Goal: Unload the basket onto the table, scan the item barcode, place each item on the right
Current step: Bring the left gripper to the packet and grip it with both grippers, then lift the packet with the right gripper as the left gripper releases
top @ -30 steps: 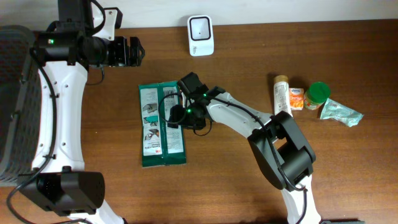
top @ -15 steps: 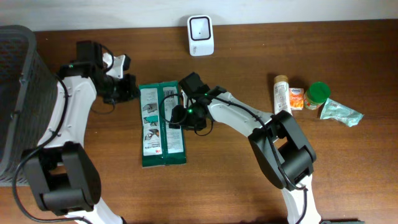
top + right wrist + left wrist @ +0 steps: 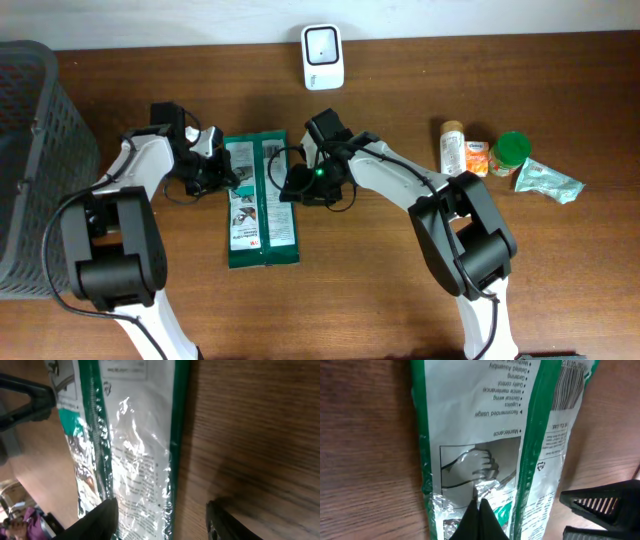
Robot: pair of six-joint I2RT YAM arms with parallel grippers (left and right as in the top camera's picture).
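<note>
pressed-together left gripper [image 3: 478,513] is hovering at green packet's [image 3: 262,215] nine o'clock; spread right gripper [image 3: 165,516] is straddling its three o'clock edge.

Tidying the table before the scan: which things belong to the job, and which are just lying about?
Job: green packet, white scanner, left gripper, right gripper.
Lying about: bottle, orange sachet, green-lidded jar, teal pouch, grey basket.
</note>
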